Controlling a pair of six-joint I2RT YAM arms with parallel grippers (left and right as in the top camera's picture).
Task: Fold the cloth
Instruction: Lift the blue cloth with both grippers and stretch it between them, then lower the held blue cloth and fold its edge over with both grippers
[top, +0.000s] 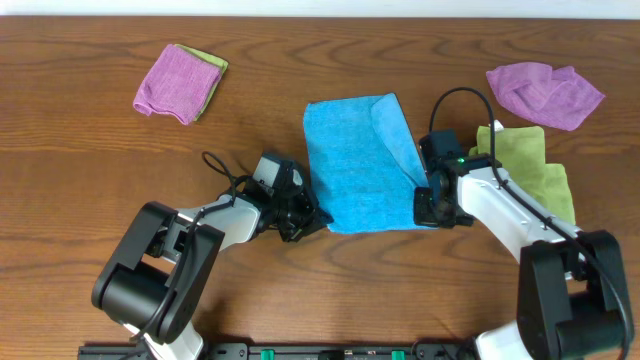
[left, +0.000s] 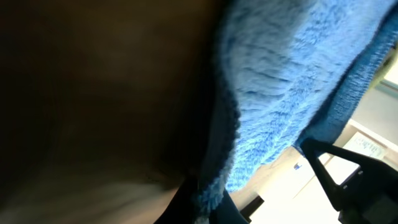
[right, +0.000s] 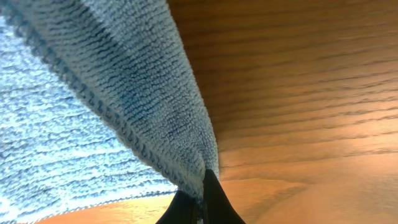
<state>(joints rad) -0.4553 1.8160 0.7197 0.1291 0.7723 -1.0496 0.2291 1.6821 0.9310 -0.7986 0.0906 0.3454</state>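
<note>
Lying at the middle of the tabletop (top: 80, 200), the blue cloth (top: 350, 165) has one far corner turned over. The left jaws and right jaws each pinch a near corner; raising both level and together toward the far edge should keep the fold square.

Lighting and picture quality in the three views.
Overhead view: bright, even light from above; the bench (top: 90, 180) is sharp from edge to edge, with soft, short shadows. Left wrist view: the left half is almost black and blurred; the blue cloth (left: 280, 81) is in focus, and the lower right corner is washed out. Right wrist view: well lit; cloth weave and wood grain are crisp, with a pale sheen on the wood low in the frame.
</note>
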